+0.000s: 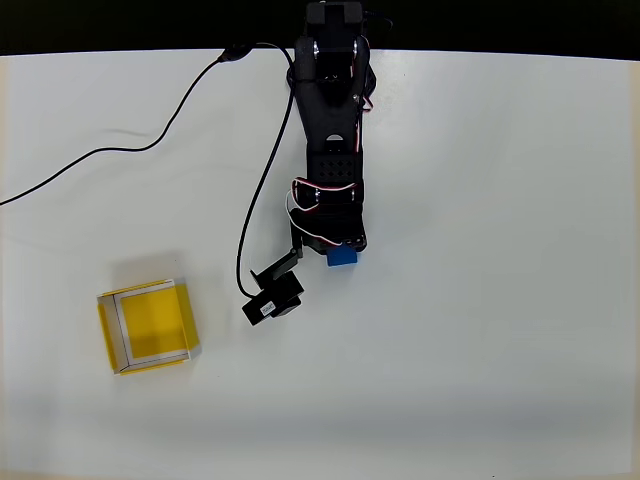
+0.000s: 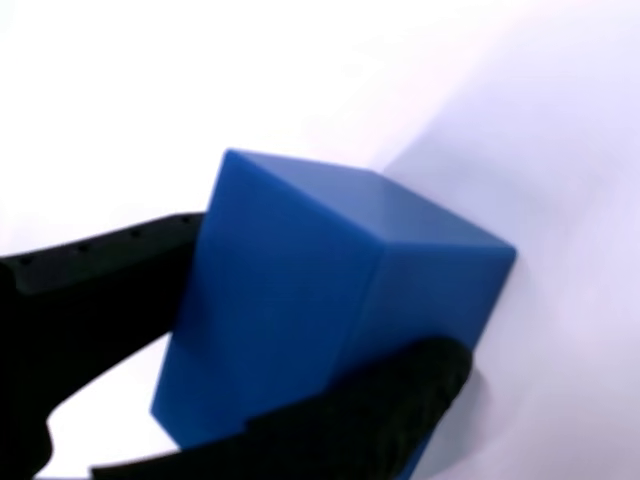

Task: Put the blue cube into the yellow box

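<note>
The blue cube [image 1: 343,256] sits at the tip of the black arm, near the middle of the white table in the overhead view. In the wrist view the blue cube [image 2: 330,300] looms large, pressed between my two black fingers [image 2: 110,265]. My gripper [image 2: 320,300] is shut on it, one finger on its left face and the other under its lower right edge. From above, my gripper [image 1: 337,248] partly covers the cube. The yellow box [image 1: 148,325] lies flat at the lower left, well apart from the cube, and has nothing in it.
A black cable [image 1: 150,140] snakes from the table's far edge to the left, and another runs down beside the arm. A black boxy part of the arm [image 1: 272,298] juts out between cube and box. The table's far edge [image 1: 500,55] is at the top.
</note>
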Action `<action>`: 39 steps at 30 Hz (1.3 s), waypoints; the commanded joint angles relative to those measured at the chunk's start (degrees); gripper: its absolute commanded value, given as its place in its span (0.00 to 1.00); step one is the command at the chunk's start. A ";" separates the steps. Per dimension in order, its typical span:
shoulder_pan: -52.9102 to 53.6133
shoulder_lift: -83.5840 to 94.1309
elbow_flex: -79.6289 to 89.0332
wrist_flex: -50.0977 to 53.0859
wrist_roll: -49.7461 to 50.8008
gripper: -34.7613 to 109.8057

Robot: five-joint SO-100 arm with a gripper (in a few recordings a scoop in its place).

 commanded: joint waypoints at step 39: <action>44.30 -25.40 -54.84 -19.60 -12.83 0.34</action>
